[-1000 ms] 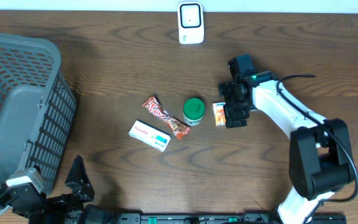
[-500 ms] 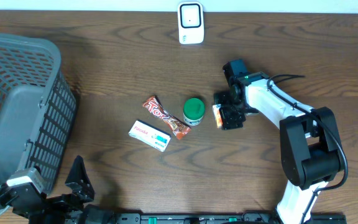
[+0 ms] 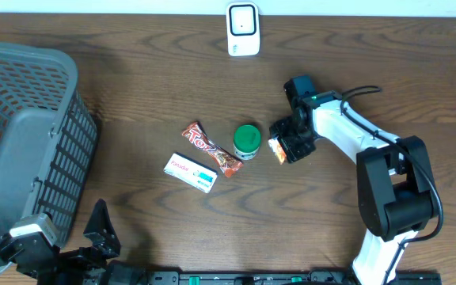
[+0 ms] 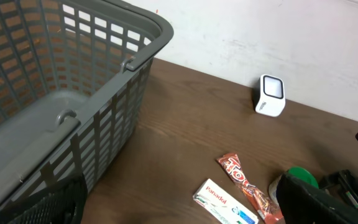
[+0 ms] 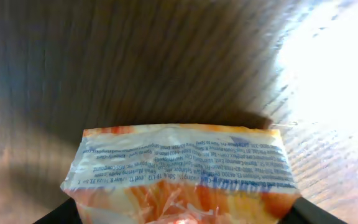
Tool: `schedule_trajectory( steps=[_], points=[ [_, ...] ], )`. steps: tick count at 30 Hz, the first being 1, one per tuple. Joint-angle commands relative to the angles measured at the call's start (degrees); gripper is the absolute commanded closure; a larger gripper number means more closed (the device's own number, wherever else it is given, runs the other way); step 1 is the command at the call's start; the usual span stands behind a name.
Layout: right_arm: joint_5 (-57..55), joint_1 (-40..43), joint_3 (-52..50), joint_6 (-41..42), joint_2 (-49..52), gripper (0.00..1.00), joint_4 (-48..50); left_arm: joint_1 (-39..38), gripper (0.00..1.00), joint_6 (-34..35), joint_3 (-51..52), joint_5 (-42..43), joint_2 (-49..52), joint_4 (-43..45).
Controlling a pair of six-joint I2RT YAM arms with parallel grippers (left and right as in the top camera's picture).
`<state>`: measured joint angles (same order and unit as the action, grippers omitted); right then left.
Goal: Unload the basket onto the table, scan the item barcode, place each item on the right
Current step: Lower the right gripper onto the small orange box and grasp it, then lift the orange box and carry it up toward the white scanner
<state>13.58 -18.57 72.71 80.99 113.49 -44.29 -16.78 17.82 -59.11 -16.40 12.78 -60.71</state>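
**Scan task: pickup stage, nothing scanned yet**

Item: small orange-and-white packet [image 5: 179,168], lying flat on the desk [image 3: 149,87], right of centre, just right of the green-lidded jar [image 3: 247,139].

Right claw [image 3: 291,146]: down at the packet. In the wrist view the packet fills the gap between the two fingertips, one at each lower corner. The jaws stand about as wide as the packet. Whether they already pinch it or only bracket it, I cannot tell. The packet shows no sign of being off the wood.

Left claw [image 4: 179,208]: parked at the near left edge of the desk beside the grey basket [image 3: 22,119], jaws wide, nothing between them.

Scanner [image 3: 242,29]: white unit at the far edge, centre, well apart from the packet.

Other stock, untouched: red candy bar [image 3: 210,149] and white medicine box [image 3: 190,172], left of the jar.

Progress (judgement): early. An item is chosen and the claw has reached it. Left to do:
- secure the grip
- lift the packet
- carry it to the far edge
- turn the barcode toward the scanner window

The visible face shows only fine print along the seam. No barcode can be made out, so the packet may need turning.
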Motion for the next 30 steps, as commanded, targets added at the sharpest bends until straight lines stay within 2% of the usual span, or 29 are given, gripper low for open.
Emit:
schedule_trajectory(
  steps=[1,7,15,19,30],
  points=[
    [7.4,1.1,-0.1,-12.3,1.8,0.37,-0.9,0.0,0.03,0.1,0.1,0.3,0.0,-0.1],
    [19.6,5.7,0.0,-24.3,1.8,0.4,-8.4,0.0,0.03,0.1,0.1,0.3,0.0,-0.1],
    [24.3,11.5,-0.1,-40.6,1.8,0.36,-19.6,0.0,0.03,0.1,0.1,0.3,0.0,-0.1],
    [29.3,12.3,-0.1,-47.7,1.8,0.34,-22.2,0.0,0.03,0.1,0.1,0.3,0.0,-0.1],
    [42.3,12.3,-0.1,-60.5,1.8,0.31,-28.5,0.0,0.03,0.1,0.1,0.3,0.0,-0.1]
  ],
)
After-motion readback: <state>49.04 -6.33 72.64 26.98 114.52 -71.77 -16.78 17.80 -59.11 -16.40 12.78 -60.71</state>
